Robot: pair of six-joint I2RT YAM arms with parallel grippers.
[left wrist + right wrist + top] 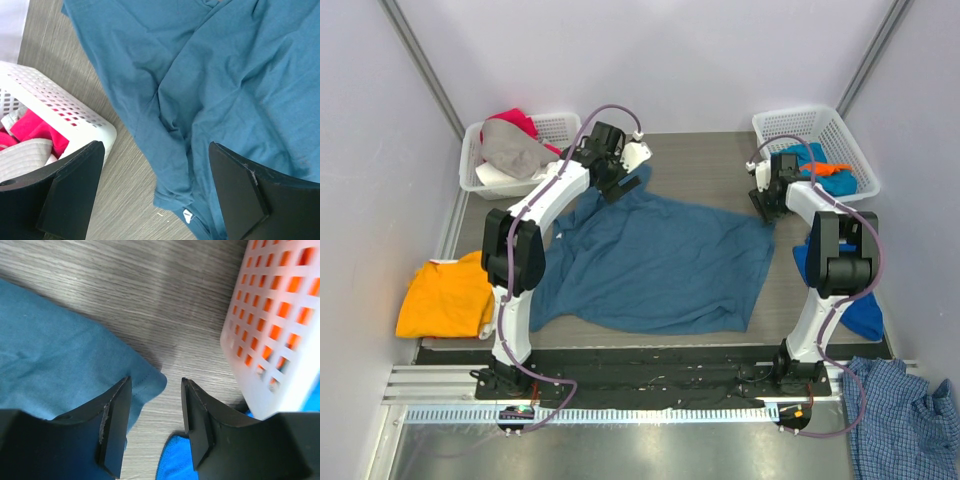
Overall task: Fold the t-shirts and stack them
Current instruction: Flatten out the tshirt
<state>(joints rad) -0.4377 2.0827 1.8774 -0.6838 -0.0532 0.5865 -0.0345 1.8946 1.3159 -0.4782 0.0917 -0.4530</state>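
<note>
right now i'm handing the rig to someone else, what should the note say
Left gripper: fingers open, holding nothing, over the far left corner of the teal t-shirt.
Right gripper: fingers half open and closing, empty, over the shirt's far right corner.
Teal t-shirt lies spread, wrinkled and unfolded in the middle of the table. Orange t-shirt sits at the table's left edge; a blue garment lies by the right arm's base. More clothes wait in the left basket and right basket.
Done: teal one laid out. Left: fold it, stack it, then the rest.
</note>
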